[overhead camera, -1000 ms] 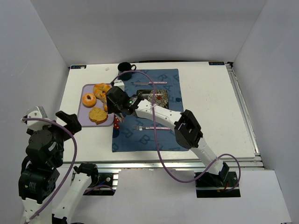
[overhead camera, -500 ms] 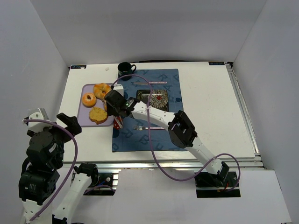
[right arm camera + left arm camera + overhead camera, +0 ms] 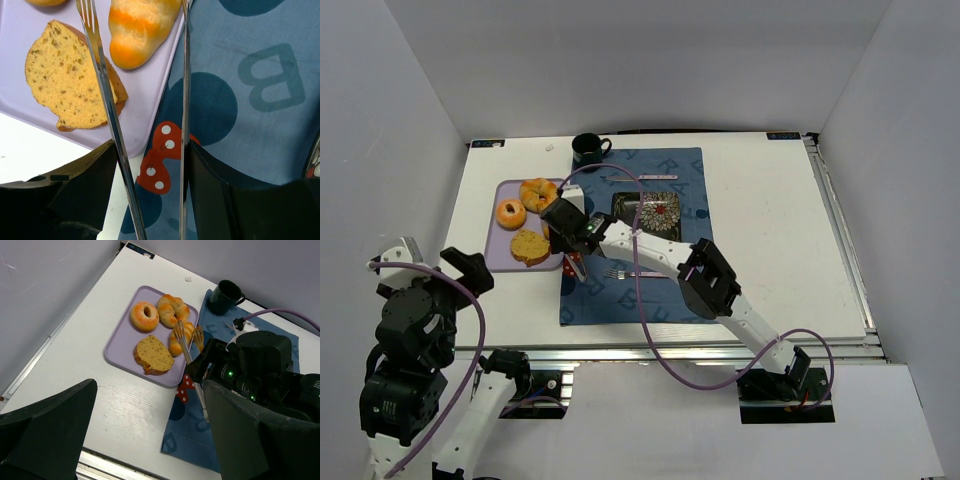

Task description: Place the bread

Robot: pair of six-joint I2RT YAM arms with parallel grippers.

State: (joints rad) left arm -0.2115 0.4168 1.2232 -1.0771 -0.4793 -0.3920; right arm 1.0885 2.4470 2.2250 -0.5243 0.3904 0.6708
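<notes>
1. Our right tool (image 3: 135, 7) stands open, its prongs on either side of the striped roll (image 3: 142, 30) on the purple tray (image 3: 150, 100); the left tool (image 3: 150, 405) hangs open, idle.
2. We fear closing off-centre could squirt the roll out or nudge the slice (image 3: 65, 75).

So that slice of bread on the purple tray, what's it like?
The bread slice is yellow-gold, flecked with dark specks, with a browner crust along its curved edge. It lies flat at the near end of the lavender tray, close beside the striped roll. A fork-shaped metal finger crosses it; contact is unclear.
</notes>
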